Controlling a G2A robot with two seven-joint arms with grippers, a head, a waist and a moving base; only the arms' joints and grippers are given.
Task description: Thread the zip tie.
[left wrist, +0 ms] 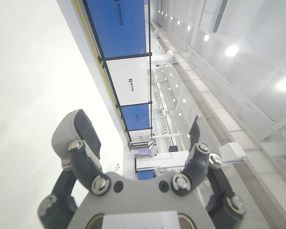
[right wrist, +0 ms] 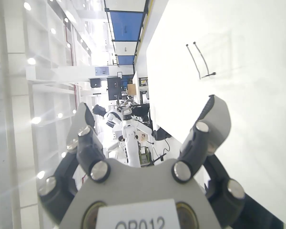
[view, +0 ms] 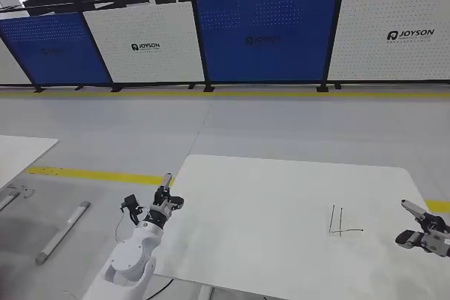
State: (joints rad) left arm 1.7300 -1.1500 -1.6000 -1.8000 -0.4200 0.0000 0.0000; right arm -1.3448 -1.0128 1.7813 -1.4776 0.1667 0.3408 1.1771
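Thin black zip ties point(view: 337, 220) lie on the white table point(view: 285, 217), toward its right side; two run side by side and a third tie crosses their near ends. The right wrist view shows the zip ties point(right wrist: 200, 59) ahead of my right gripper point(right wrist: 149, 109), well apart from it. My right gripper point(view: 409, 222) hangs open at the table's right edge, holding nothing. My left gripper point(view: 169, 190) is open at the table's left edge, far from the ties; in its own view the left gripper point(left wrist: 143, 126) has nothing between its fingers.
Blue and white pegboard panels point(view: 232, 41) stand along the back of the floor. A second white table point(view: 11, 154) and a grey bar point(view: 62, 231) on the floor lie to the left. A yellow floor line point(view: 97, 175) runs behind the table.
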